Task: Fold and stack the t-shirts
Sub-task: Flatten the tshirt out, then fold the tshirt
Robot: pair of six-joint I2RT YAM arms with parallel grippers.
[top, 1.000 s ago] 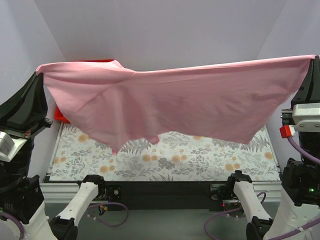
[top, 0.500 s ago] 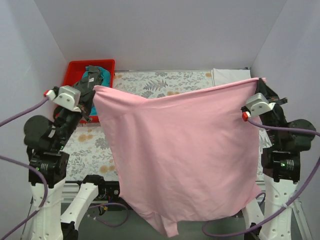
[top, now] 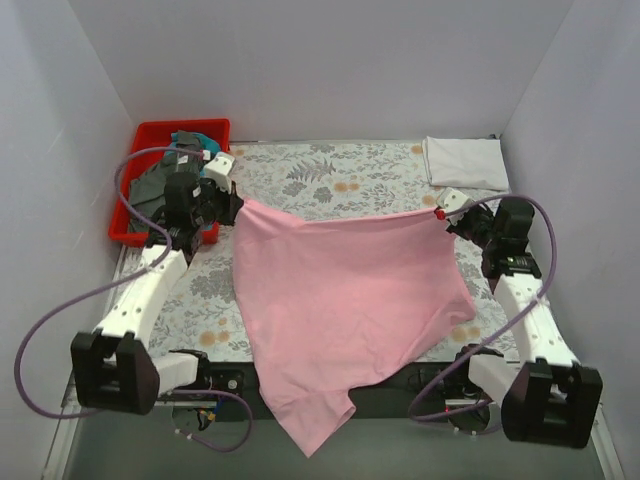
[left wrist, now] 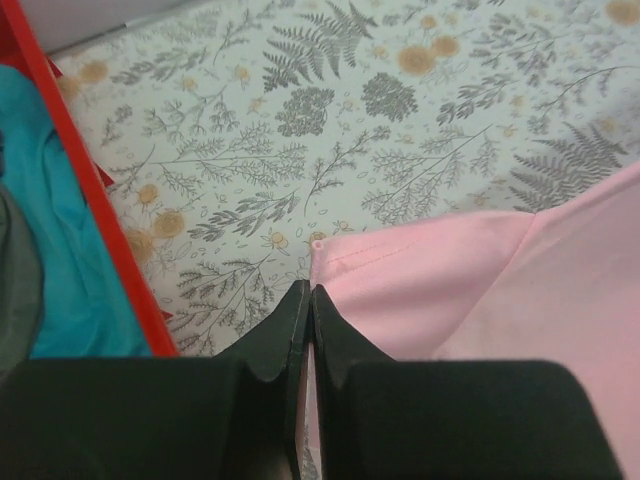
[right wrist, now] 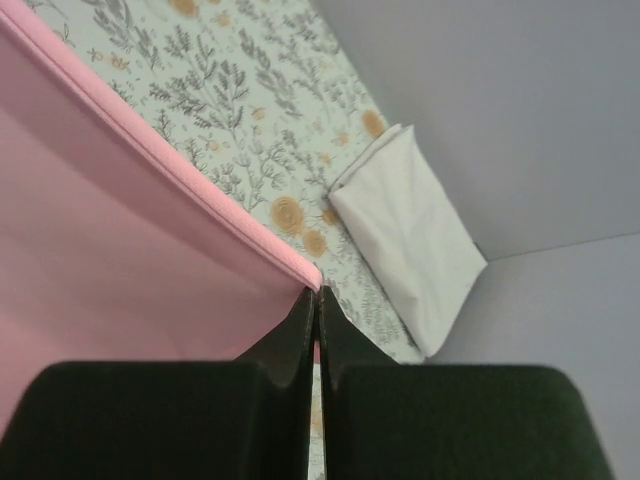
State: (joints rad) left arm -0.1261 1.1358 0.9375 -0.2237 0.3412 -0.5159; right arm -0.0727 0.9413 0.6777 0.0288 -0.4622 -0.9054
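A light pink t-shirt (top: 340, 290) hangs stretched between both arms, its lower part draped over the table's near edge. My left gripper (top: 238, 205) is shut on its left top corner (left wrist: 330, 262), low over the tablecloth beside the bin. My right gripper (top: 445, 212) is shut on its right top corner (right wrist: 300, 268). A folded white t-shirt (top: 463, 162) lies at the far right corner, also seen as the white fold (right wrist: 410, 240). A teal t-shirt (left wrist: 60, 250) and a dark grey one (top: 155, 185) lie in the bin.
The red plastic bin (top: 145, 135) stands at the far left, its rim (left wrist: 75, 160) close to my left gripper. The floral tablecloth (top: 330, 170) covers the table. White walls close in on both sides and behind.
Both arms have come down from high up, toward the table. The pink t-shirt went from spread wide in the air to hanging low, its body now lying over the table and its near edge.
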